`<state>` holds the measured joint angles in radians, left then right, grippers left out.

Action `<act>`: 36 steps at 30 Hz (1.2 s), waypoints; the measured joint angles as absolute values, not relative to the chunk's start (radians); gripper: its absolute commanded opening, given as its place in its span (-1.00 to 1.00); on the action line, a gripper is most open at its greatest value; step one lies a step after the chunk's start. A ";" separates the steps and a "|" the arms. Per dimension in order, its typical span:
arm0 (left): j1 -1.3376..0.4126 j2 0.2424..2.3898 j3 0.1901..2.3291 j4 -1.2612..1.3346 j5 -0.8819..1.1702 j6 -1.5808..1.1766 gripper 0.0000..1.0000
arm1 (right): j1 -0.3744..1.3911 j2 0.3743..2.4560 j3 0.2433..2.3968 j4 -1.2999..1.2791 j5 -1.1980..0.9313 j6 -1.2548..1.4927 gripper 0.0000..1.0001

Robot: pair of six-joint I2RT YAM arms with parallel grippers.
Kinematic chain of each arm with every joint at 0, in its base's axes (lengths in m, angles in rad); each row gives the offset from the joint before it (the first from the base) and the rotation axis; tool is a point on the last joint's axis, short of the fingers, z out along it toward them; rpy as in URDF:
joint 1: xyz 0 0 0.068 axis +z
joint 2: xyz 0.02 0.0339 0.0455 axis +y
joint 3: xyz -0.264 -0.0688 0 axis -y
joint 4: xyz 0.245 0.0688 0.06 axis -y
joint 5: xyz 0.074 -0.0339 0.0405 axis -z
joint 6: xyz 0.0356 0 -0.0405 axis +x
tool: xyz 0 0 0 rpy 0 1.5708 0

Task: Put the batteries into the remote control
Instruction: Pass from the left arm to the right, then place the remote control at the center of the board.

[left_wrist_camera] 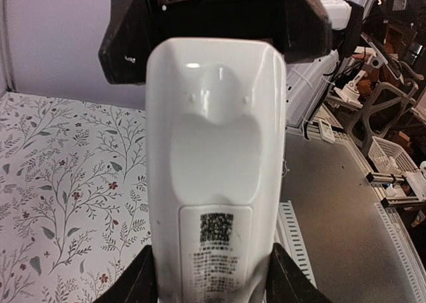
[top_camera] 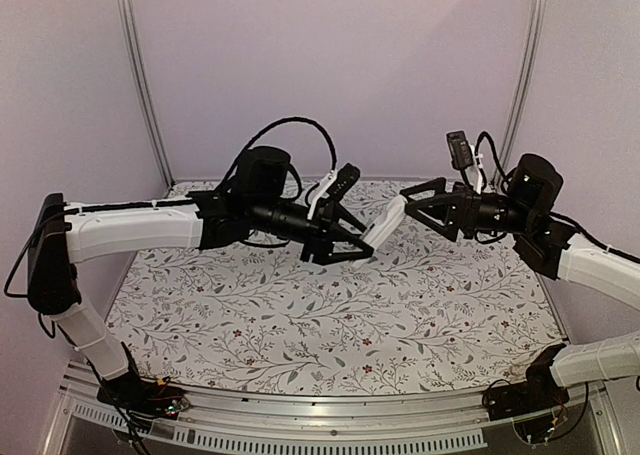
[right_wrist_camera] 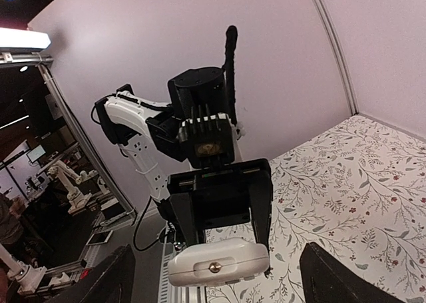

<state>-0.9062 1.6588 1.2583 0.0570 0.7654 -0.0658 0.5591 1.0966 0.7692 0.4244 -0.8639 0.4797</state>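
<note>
The white remote control (top_camera: 385, 221) is held in the air over the middle of the table. My left gripper (top_camera: 358, 245) is shut on its near end. In the left wrist view the remote's back (left_wrist_camera: 213, 150) faces the camera, with a printed code label, between my left gripper's (left_wrist_camera: 212, 280) black fingers. My right gripper (top_camera: 418, 207) is open at the remote's far end, its fingers apart on both sides and not touching it. In the right wrist view the remote's end (right_wrist_camera: 219, 263) sits between my right gripper's (right_wrist_camera: 214, 266) wide-open fingers. No batteries are in view.
The table is covered by a floral cloth (top_camera: 330, 315) with walls at the back and both sides. A metal rail (top_camera: 330, 415) runs along the near edge by the arm bases. Lab benches and other robots (left_wrist_camera: 393, 116) show beyond the table's edge.
</note>
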 measured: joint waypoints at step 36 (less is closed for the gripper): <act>-0.805 1.377 0.987 0.224 0.339 -0.230 0.99 | 0.674 1.446 1.177 -0.019 -0.701 0.372 -0.71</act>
